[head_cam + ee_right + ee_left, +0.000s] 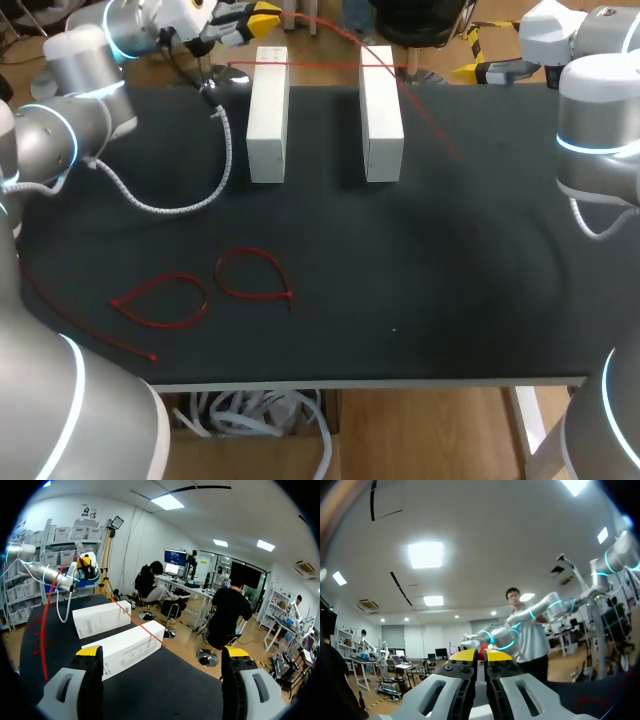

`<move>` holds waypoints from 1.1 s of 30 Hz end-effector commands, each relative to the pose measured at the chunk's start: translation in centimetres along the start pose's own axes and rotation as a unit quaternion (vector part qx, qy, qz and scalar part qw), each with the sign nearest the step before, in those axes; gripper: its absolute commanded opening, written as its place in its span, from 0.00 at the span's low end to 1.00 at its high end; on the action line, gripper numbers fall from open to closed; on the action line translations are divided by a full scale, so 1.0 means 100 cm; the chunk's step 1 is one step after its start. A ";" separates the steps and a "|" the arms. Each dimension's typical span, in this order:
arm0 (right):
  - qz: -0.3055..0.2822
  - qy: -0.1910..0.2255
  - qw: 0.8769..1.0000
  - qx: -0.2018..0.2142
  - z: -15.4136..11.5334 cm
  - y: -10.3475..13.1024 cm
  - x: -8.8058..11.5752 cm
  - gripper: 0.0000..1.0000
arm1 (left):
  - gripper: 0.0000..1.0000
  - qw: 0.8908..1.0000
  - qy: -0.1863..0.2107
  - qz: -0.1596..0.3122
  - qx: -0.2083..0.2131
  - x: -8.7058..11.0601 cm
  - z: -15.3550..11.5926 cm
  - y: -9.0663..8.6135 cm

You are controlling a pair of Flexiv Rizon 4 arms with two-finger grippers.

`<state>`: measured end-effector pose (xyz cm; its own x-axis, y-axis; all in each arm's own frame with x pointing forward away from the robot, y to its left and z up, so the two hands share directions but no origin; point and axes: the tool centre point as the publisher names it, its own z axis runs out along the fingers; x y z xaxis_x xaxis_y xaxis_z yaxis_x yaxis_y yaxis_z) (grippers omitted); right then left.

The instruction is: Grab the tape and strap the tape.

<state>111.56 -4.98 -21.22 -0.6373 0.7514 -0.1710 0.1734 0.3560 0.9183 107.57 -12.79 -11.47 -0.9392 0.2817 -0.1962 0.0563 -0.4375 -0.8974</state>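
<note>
A long red tape (pixel 425 115) runs from my left gripper (pixel 265 18) at the table's far edge, over the far end of the right white box (pixel 381 112), and ends in the air above the black table. My left gripper (pixel 475 655) is shut on it, and a bit of red shows between the yellow tips. A separate red tape (pixel 300 66) also crosses the far ends of both boxes, the left white box (pixel 268 113) included. My right gripper (pixel 468 72) hangs open at the far right edge. In its own view the right gripper (pixel 162 652) holds nothing, and the red tape (pixel 140 625) crosses ahead of it.
Two red tape loops (pixel 160 298) (pixel 255 275) lie on the near left of the black table (pixel 450 280). Another red strap (pixel 90 325) trails toward the front left edge. A white coiled cable (pixel 180 205) curves beside the left box.
</note>
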 end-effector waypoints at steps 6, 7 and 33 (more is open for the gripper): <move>0.000 -0.001 1.000 -0.005 0.000 -0.002 0.001 1.00 | 0.00 0.997 -0.071 0.026 -0.006 -0.002 0.034 -0.007; 0.000 -0.001 1.000 -0.005 0.000 -0.002 0.001 1.00 | 0.00 0.997 -0.076 0.028 -0.006 -0.003 0.036 -0.007; 0.000 -0.001 1.000 -0.005 0.000 -0.002 0.001 1.00 | 0.00 0.979 -0.192 0.047 -0.040 0.025 0.091 -0.018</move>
<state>111.57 -4.98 -21.22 -0.6372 0.7515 -0.1710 0.1734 0.3560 0.9183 102.93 -19.25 -6.99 -0.8875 0.3430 -0.3077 0.1397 -0.4362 -0.8889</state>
